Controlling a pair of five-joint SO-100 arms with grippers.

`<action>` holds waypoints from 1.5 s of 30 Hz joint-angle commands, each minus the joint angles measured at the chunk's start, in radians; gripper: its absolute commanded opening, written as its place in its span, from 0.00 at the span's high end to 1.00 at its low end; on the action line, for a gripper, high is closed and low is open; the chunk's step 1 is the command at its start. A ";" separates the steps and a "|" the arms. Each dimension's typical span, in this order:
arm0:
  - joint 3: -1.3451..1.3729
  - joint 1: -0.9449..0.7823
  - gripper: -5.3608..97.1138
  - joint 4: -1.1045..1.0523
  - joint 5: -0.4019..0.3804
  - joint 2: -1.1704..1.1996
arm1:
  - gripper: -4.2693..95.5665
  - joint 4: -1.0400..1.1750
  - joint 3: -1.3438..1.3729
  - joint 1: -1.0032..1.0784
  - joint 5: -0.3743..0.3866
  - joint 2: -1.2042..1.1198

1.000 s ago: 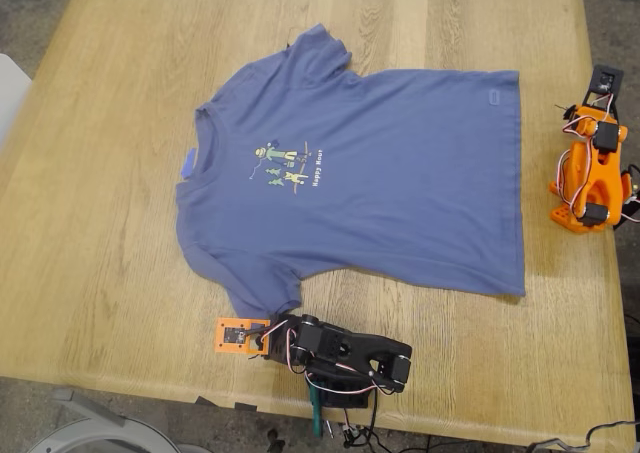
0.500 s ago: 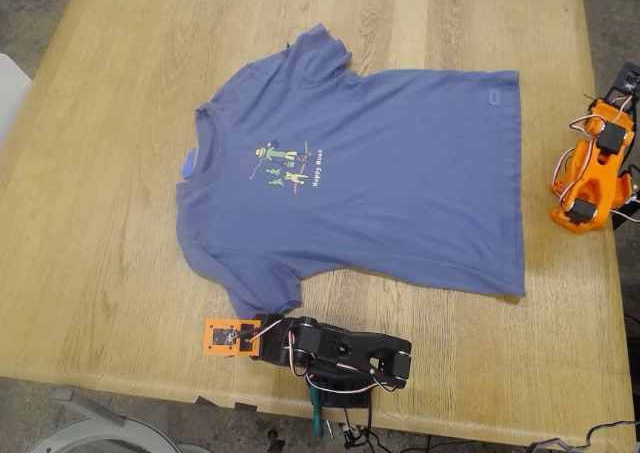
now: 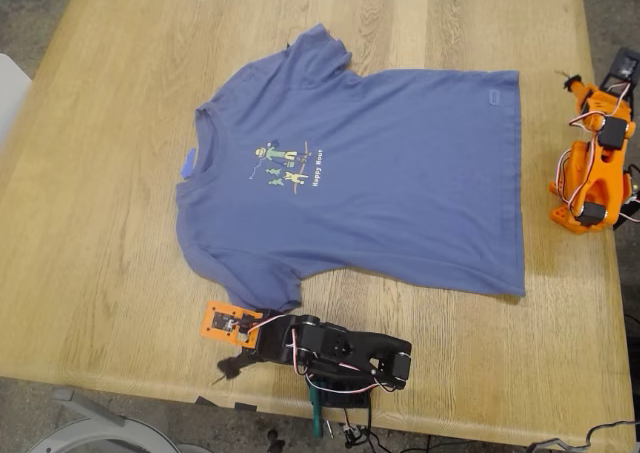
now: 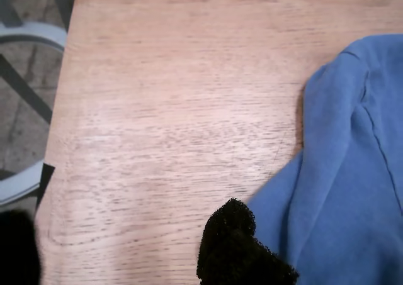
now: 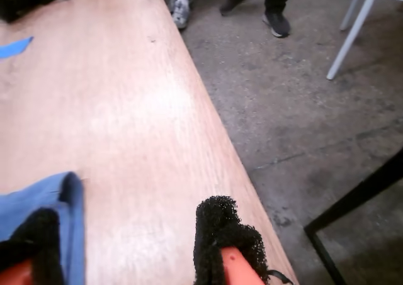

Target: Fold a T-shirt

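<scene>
The slate-blue T-shirt (image 3: 380, 173) lies flat on the wooden table (image 3: 100, 223), chest print up, collar toward the exterior view's left. My first gripper (image 3: 227, 345), on the black arm at the table's near edge, is open just beside the lower sleeve (image 4: 352, 172), its black foam fingertips (image 4: 233, 241) holding nothing. My second gripper (image 3: 578, 83), on the orange arm at the exterior view's right, is open (image 5: 126, 241) at the shirt's hem corner (image 5: 60, 194). One fingertip (image 5: 38, 234) sits in front of that corner; I cannot tell whether it touches the cloth.
The table edge (image 5: 214, 128) runs close by my second gripper, with floor, a person's shoes (image 5: 181, 8) and a white chair leg (image 5: 356, 30) beyond. A blue tape strip (image 5: 14, 47) lies farther along. A chair frame (image 4: 25, 178) stands off the edge by my first gripper.
My first gripper slid toward the exterior view's left past the sleeve and opened, one finger swinging toward the table edge. My second arm's gripper tipped toward the hem corner.
</scene>
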 commanded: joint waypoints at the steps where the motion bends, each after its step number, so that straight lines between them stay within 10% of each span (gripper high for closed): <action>1: -0.106 0.038 0.44 -0.032 0.018 0.115 | 0.58 0.038 -0.110 -0.055 0.008 0.009; 11: -0.192 0.244 0.30 -0.006 0.127 0.115 | 0.55 0.327 -0.379 -0.261 -0.021 0.008; 23: -0.348 0.566 0.20 0.153 -0.054 0.097 | 0.55 0.828 -0.755 -0.551 -0.075 -0.046; 45: -1.060 0.910 0.21 0.075 -0.138 -0.810 | 0.61 0.742 -1.195 -1.146 -0.118 -0.765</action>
